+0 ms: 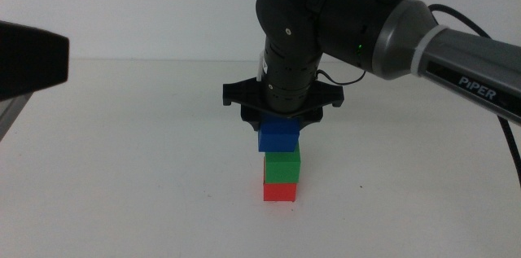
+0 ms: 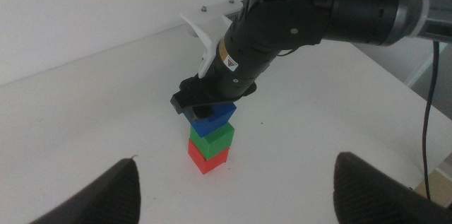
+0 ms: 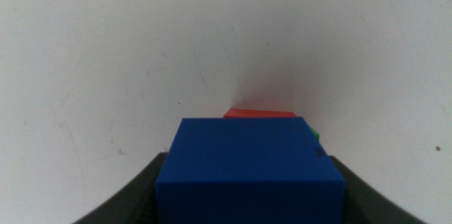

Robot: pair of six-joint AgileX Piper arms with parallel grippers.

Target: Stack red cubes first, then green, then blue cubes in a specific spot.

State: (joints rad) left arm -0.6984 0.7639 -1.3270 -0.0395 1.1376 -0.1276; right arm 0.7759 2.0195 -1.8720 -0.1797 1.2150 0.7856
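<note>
The blue cube fills the right wrist view, clamped between the right gripper jaws and held just above the green cube, which sits on the red cube on the white surface. This looks like the final placing step; next calls for lowering the cube, opening and lifting straight up. The left gripper waits nearby, jaws spread and empty.

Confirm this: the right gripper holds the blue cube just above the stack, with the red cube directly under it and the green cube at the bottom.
Not quite: the order is swapped. The middle view shows the right gripper holding the blue cube just above the stack, the green cube directly under it and the red cube at the bottom.
</note>
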